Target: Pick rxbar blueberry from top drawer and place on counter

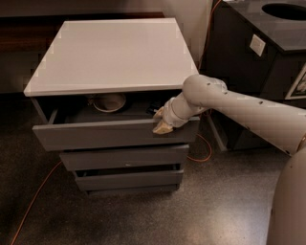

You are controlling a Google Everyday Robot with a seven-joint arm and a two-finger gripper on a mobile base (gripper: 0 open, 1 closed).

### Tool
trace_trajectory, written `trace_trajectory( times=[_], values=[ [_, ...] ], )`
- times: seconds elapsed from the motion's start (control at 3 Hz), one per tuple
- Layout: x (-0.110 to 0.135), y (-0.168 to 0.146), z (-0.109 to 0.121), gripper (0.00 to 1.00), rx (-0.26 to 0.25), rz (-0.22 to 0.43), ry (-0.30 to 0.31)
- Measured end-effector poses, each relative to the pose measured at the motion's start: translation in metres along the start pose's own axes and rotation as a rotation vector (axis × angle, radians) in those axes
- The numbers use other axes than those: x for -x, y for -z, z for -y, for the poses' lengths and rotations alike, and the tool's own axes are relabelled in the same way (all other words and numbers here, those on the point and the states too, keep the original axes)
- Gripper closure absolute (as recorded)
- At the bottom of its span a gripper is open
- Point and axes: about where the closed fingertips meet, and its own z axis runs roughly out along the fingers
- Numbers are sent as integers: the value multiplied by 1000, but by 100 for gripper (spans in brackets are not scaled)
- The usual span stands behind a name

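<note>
The top drawer (114, 135) of the grey cabinet stands partly pulled out below the white counter (114, 52). My gripper (160, 120) is at the right part of the drawer's front edge, reaching over it into the opening. A small dark flat thing (151, 109) lies inside the drawer just left of the gripper; it looks like the rxbar blueberry but is mostly in shadow. A round tan-and-white bowl lies in the middle of the drawer, near the back.
Two lower grey drawers (124, 158) are nearly closed. A dark counter with a round hole (282, 9) stands to the right behind my arm. An orange cable (33, 201) runs across the speckled floor.
</note>
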Motion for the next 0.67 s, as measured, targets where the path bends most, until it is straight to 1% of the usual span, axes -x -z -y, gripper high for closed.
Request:
trace_trajectory(
  times=[0.33, 0.67],
  values=[
    [0, 1, -1, 100, 1, 1, -1],
    [9, 10, -38, 100, 22, 29, -41]
  ],
)
